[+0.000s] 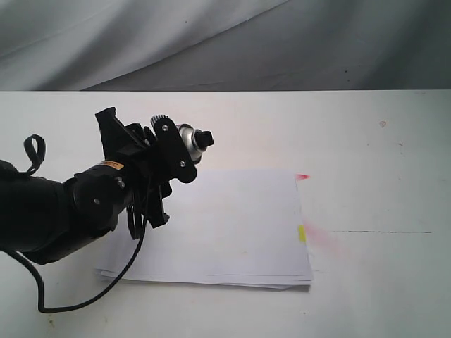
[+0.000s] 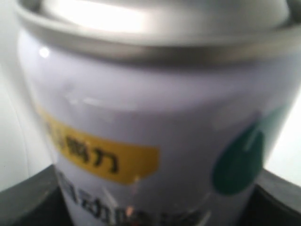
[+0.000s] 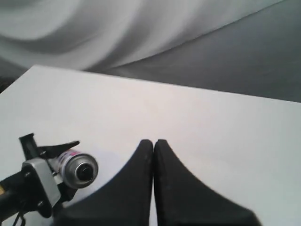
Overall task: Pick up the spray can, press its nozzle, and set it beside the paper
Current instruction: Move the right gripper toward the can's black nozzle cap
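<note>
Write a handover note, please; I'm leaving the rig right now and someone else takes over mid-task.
Left gripper: shut on the spray can, held off the table and tipped on its side near the paper's upper-left corner in the exterior view. The nozzle points right.
Right gripper: shut, empty, away from the can.
Done: can picked up.
Unclear: whether the nozzle was pressed; nothing touches it now.
Left: press the nozzle if needed, then set the can on the table beside the paper.
</note>
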Robot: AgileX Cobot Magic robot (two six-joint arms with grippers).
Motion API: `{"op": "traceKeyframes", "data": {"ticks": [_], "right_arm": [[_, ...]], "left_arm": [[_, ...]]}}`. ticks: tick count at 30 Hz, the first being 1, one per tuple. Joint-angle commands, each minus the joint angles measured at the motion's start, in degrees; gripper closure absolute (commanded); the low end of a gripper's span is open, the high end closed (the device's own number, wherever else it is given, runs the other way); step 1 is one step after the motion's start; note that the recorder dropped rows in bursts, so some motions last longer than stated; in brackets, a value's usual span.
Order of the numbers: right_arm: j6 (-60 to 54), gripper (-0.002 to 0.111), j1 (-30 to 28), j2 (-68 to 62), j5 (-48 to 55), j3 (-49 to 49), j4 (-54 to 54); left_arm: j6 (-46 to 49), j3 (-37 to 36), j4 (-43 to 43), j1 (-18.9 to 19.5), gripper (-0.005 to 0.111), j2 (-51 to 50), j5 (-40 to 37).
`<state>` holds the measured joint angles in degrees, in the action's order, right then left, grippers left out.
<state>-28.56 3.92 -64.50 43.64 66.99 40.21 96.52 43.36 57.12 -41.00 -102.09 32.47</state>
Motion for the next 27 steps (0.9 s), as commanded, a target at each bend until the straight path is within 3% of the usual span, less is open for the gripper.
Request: {"op": "traceKeyframes", "data": {"ticks": [1, 6, 14, 20, 27], "right_arm": [[-17.2, 0.108, -0.6, -16.0, 14.8, 11.5, 13.0], [-25.6, 0.108, -0.6, -31.0, 22.0, 17.9, 20.8], [-36.8, 0.108, -0.6, -44.9, 26.3, 18.8, 29.5], [-40.0, 0.108, 0.2, -47.9, 26.3, 18.8, 30.3], [-39.7, 0.108, 6.5, -47.8, 25.6, 18.8, 27.7]], "left_arm": [[-0.1, 0.0, -0.2, -0.3, 0.107, 0.5, 2.4], [-0.1, 0.0, -0.2, -0.3, 0.107, 0.5, 2.4], [-0.1, 0.0, 0.1, -0.3, 0.107, 0.5, 2.4], [-0.1, 0.0, 1.1, -0.3, 0.107, 0.5, 2.4], [2.9, 0.0, 1.6, -0.3, 0.107, 0.5, 2.4]]}}
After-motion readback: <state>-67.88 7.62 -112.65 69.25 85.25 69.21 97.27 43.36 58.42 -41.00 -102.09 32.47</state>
